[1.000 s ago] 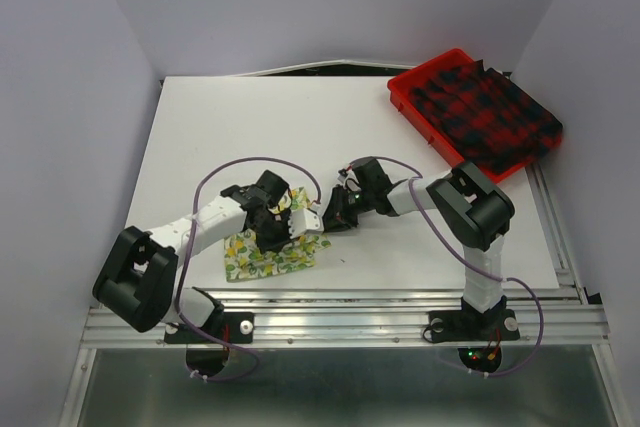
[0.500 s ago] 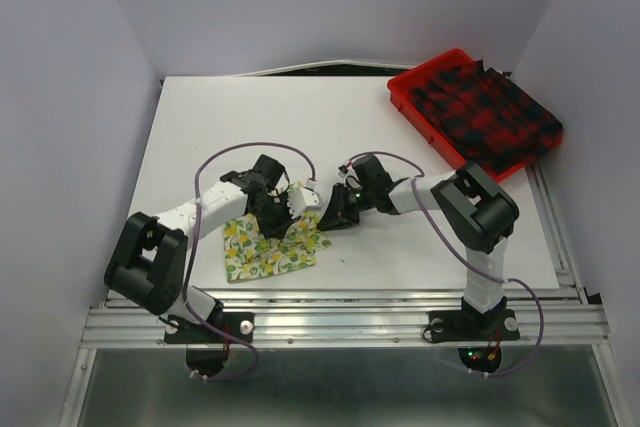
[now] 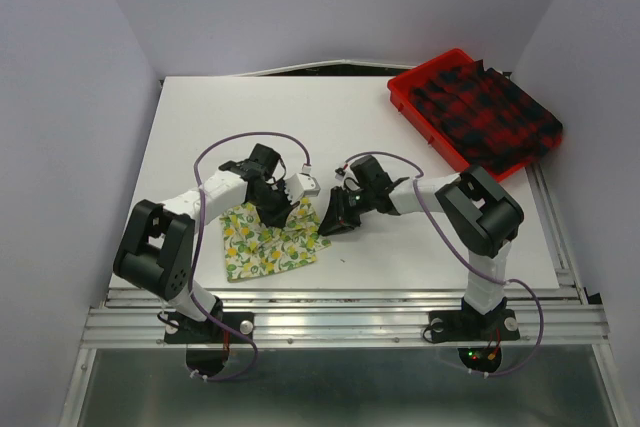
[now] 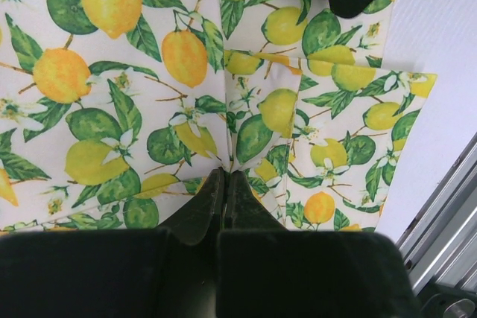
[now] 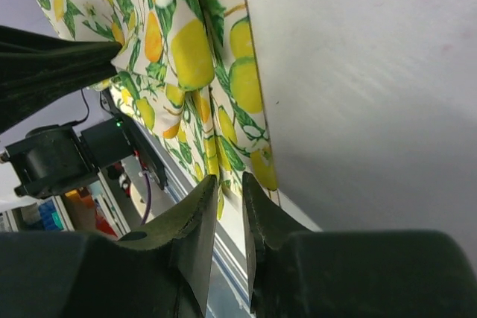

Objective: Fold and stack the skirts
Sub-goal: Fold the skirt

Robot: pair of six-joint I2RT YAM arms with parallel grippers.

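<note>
The cream-yellow lemon-print skirt [image 3: 268, 244] lies near the table's front edge, between my two grippers. My left gripper [image 3: 276, 209] is over its far edge, and its jaws [image 4: 225, 175] are shut, pinching a fold of the lemon cloth [image 4: 149, 94]. My right gripper [image 3: 328, 223] is at the skirt's right edge. Its jaws [image 5: 229, 181] stand nearly closed with the cloth's hem [image 5: 194, 50] between the tips. The red-and-black plaid skirt [image 3: 490, 115] lies bunched in the red tray [image 3: 408, 84] at the back right, hanging over its right rim.
The aluminium rail [image 3: 340, 319] runs along the table's front edge, close below the lemon skirt. Purple cables [image 3: 240, 139] loop over both arms. The white table [image 3: 260, 117] extends behind the grippers to the grey walls.
The left gripper has moved back with the cloth. The right gripper has shifted slightly toward the front. The lemon skirt lies spread about as wide as before.
</note>
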